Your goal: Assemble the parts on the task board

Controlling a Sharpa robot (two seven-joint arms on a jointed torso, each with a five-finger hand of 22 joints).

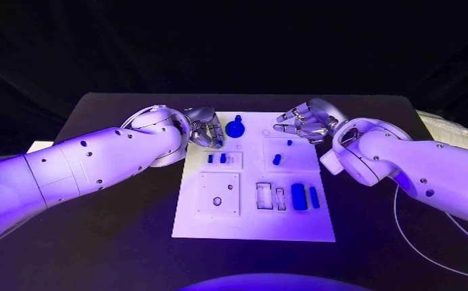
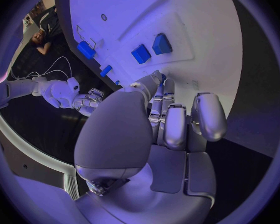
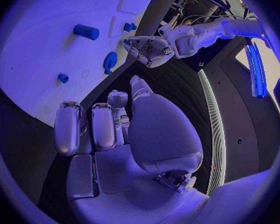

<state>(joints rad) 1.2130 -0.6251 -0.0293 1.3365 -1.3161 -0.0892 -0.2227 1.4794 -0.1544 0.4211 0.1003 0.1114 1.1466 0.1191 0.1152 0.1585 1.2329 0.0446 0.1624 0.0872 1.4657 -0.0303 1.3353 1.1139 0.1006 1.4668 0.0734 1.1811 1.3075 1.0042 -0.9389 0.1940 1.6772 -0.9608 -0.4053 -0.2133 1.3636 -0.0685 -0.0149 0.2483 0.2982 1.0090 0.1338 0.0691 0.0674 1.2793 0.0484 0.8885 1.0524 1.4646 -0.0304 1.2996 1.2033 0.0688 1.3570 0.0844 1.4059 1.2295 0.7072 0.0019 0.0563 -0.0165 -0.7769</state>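
A black table [image 1: 117,237] fills the foreground under a dark, featureless backdrop. At its middle lies the white task board [image 1: 255,227], carrying recessed panels and blue parts: a round gear [image 1: 235,128] near the far edge, two small blocks [image 1: 216,159] mid-board, two upright bars [image 1: 304,197] toward the near right. The left hand [image 1: 202,128] hovers at the board's far left edge, fingers curled, holding a small blue part. The right hand [image 1: 307,120] hangs over the far right corner, fingers bent inward, holding nothing.
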